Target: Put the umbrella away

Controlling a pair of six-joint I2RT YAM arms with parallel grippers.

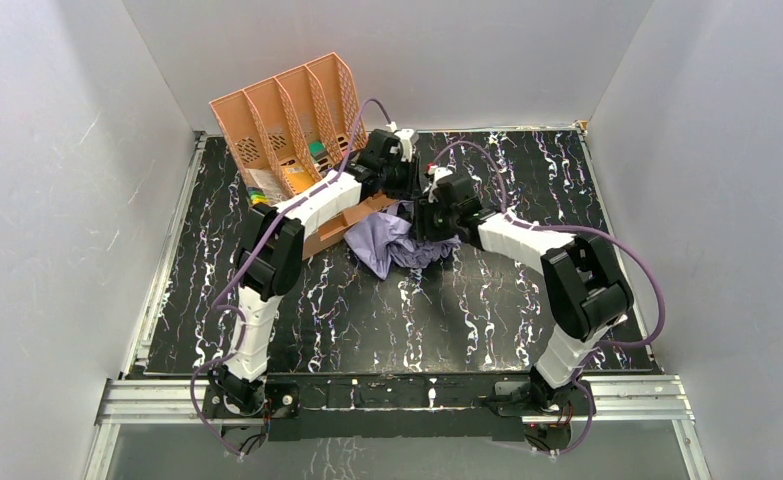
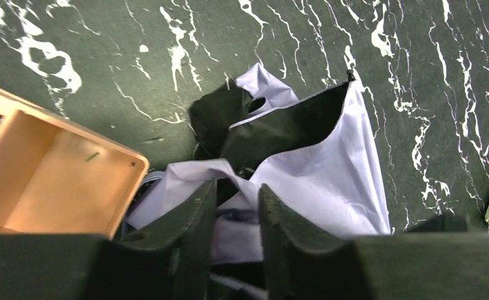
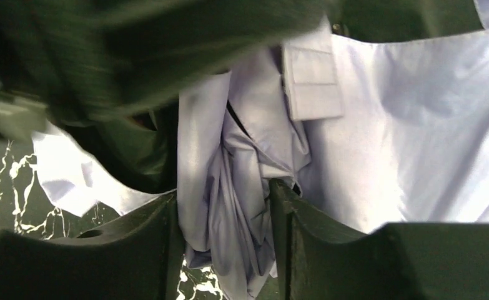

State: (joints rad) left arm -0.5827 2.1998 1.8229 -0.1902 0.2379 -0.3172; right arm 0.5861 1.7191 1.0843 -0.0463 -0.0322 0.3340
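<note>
Lying crumpled on bench (image 1: 367,310) just beside file organiser (image 1: 277,120), near-right side: umbrella (image 1: 397,245). Fabric limp, light, likely slick. Right tool (image 3: 226,244) closing on bunched fold. Left tool (image 2: 235,212) narrow, cloth between, pinch unclear. Firmer hold judged at stiff core, hidden.
</note>
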